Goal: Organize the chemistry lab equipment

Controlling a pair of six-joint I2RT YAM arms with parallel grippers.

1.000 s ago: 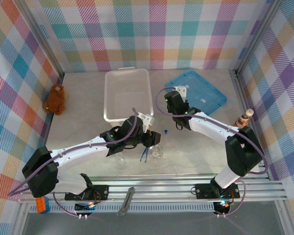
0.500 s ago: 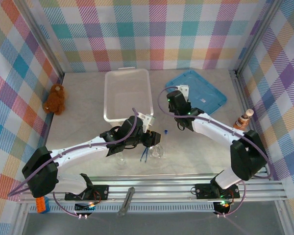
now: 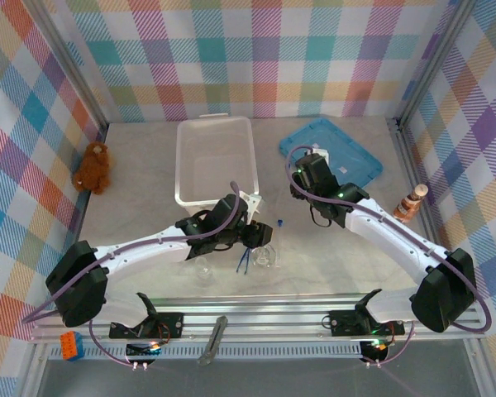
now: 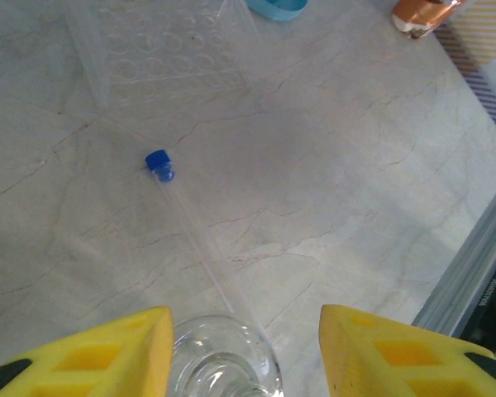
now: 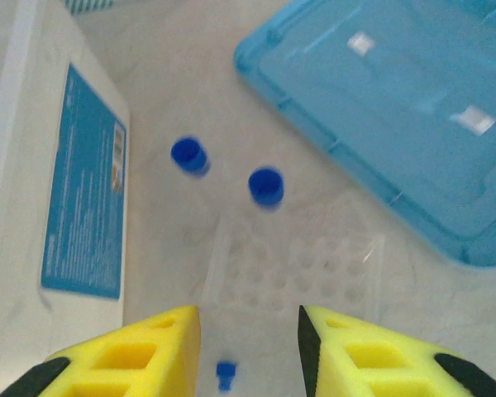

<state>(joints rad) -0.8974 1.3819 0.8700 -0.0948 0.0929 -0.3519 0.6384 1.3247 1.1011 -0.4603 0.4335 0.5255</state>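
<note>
Left gripper [image 4: 244, 331] and right gripper [image 5: 250, 331] half-open, nothing held.
Left straddles clear glass vessel [image 4: 223, 364] near desk [image 4: 331, 182] front edge; right above clear rack [image 5: 298, 265], blue-capped tubes [image 5: 266, 186].

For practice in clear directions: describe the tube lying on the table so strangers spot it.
Find the clear bin mid-table. Off its near right corner lies a clear tube. Unlike the round glass beside it, it is straight and blue-capped.
</note>
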